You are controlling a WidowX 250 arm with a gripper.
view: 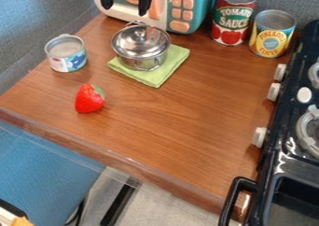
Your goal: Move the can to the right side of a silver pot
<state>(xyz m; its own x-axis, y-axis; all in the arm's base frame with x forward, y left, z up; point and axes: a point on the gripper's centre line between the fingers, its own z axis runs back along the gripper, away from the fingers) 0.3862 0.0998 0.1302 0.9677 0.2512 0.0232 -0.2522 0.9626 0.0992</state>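
Camera view: short blue-and-white metal can (pixel 68 61) left of the lidded silver pot (pixel 140 47), black gripper (pixel 125 11) above.

The gripper hangs at the top edge, its two fingers spread apart with nothing between them, in front of the teal-and-white toy microwave with orange buttons (pixel 189 9). The can stands upright on the brown wooden table (pixel 187 122), apart from the pot, which sits on a folded green cloth (pixel 157 76). A red strawberry with a green top (pixel 87 101) lies nearer the camera than both. To the pot's right, near the back — a tall red-and-green can (pixel 233 30) and a yellow-and-blue can (pixel 270 37), both upright, beside the black toy stove (pixel 298 166).
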